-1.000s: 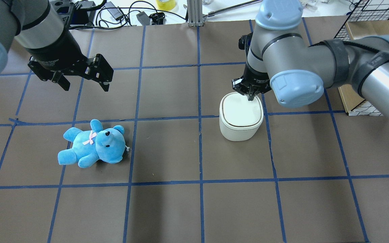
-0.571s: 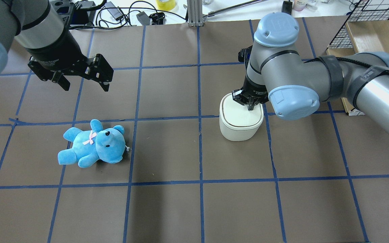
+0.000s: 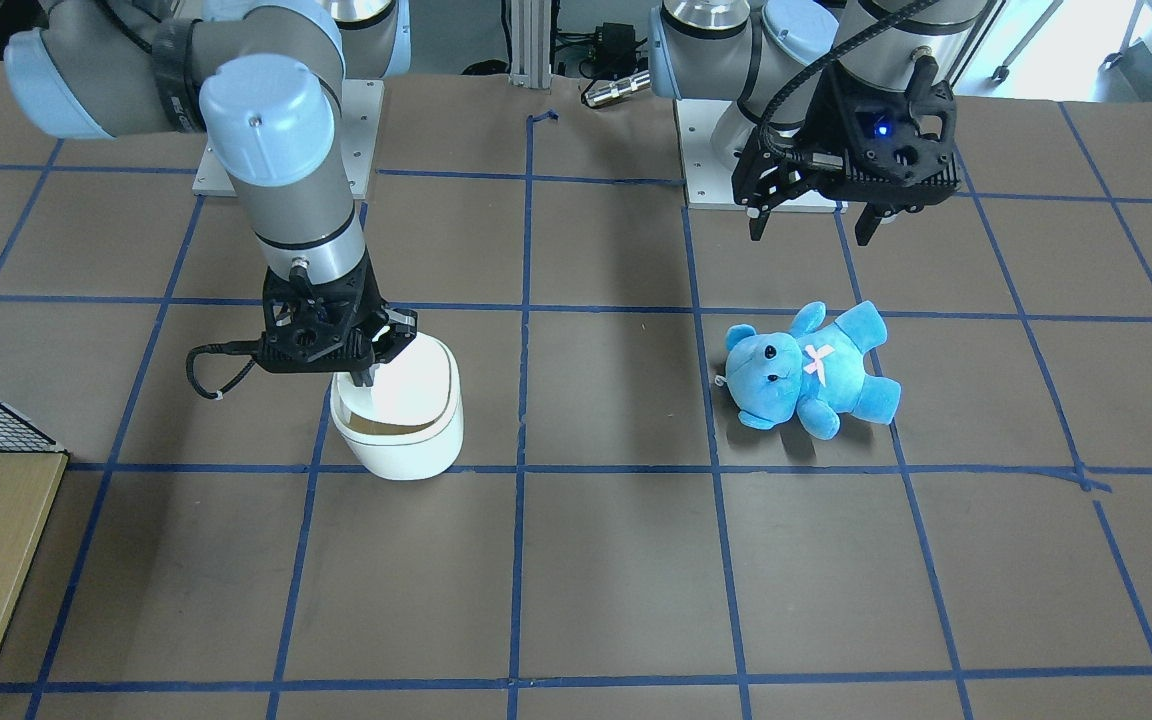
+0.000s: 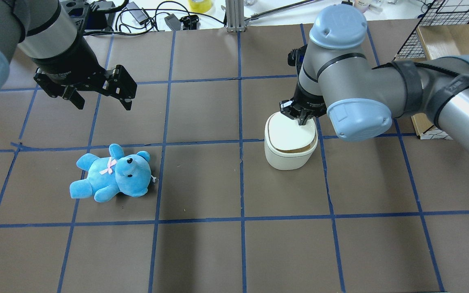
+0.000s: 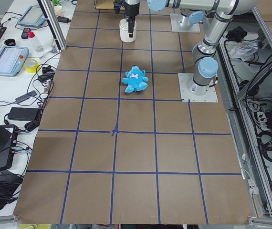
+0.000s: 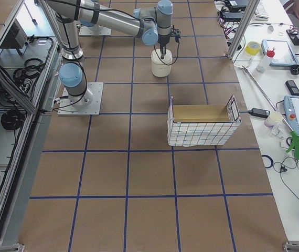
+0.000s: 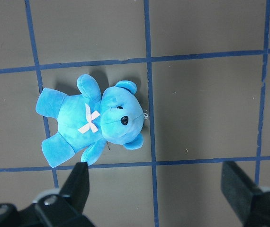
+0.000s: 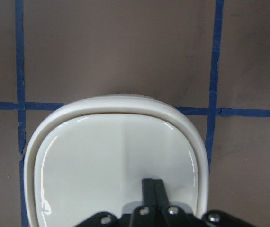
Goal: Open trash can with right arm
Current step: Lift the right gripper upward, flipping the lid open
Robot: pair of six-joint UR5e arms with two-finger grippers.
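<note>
The trash can [image 4: 290, 159] is standing on the robot's right half of the surface [image 4: 202, 183]. The right pincer [image 4: 302, 120], clenched and empty, is resting its tips on the lid [image 4: 288, 136], where a brown gap is showing along one edge. The right hand is moving fast.

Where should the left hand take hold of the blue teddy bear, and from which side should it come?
Probably grip the teddy bear across its torso, by the pink bow, coming straight down from above. It lies flat on its back with limbs spread, so the soft torso faces up, unobstructed. The left hand is open.
</note>
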